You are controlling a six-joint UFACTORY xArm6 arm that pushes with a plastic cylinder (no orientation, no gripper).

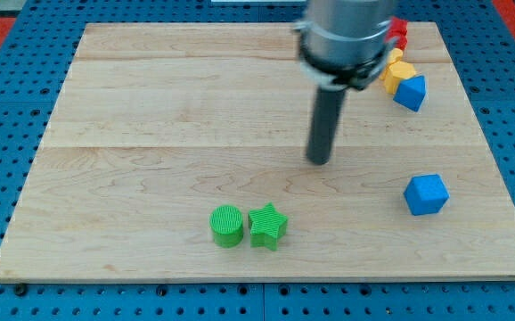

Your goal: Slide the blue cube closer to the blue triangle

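The blue cube (426, 194) sits on the wooden board at the view's right, below the middle. A second blue block, the blue triangle (411, 92), lies near the view's upper right, touching a yellow block (396, 74). My tip (318, 160) rests on the board near the centre, well to the left of the blue cube and slightly above it. The tip touches no block.
A red block (399, 34) sits above the yellow one, partly hidden by the arm. A green cylinder (227, 225) and a green star (267, 226) stand side by side near the view's bottom. The board's right edge (498, 160) is near the blue cube.
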